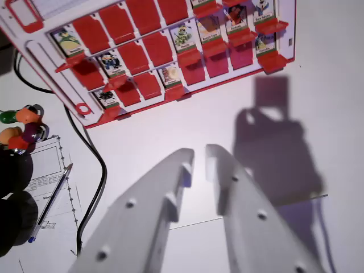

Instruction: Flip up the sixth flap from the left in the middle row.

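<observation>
Two white fingers [170, 187] of hand [200, 162] slightly apart, below red flap board [170, 51].

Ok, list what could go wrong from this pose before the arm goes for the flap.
1. The gripper hangs over bare table, short of the red board; the flaps sit close together, so a fingertip may catch a neighbouring one.
2. A sideways push could slide the board, which looks unfixed.
3. The black cable and pen lie near the wrist view's left; a swing there might snag them.
</observation>
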`<state>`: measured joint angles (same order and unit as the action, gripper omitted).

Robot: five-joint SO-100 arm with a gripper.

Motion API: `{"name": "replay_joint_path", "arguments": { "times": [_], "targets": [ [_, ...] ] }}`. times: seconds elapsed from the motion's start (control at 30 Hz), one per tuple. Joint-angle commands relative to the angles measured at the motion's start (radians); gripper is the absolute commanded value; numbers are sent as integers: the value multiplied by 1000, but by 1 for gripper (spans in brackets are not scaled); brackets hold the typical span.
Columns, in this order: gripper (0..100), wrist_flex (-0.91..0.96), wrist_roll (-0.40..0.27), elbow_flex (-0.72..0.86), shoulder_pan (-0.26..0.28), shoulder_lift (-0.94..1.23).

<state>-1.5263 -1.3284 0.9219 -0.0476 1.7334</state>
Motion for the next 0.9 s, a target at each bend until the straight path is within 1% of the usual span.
{"name": "replay_joint_path", "arguments": {
  "times": [0.0,0.17,0.87],
  "targets": [
    [2,-2,9,-126,-11,-55],
    [2,9,20,-196,-29,-187],
    [2,25,78,-612,-55,-792]
  ]
}}
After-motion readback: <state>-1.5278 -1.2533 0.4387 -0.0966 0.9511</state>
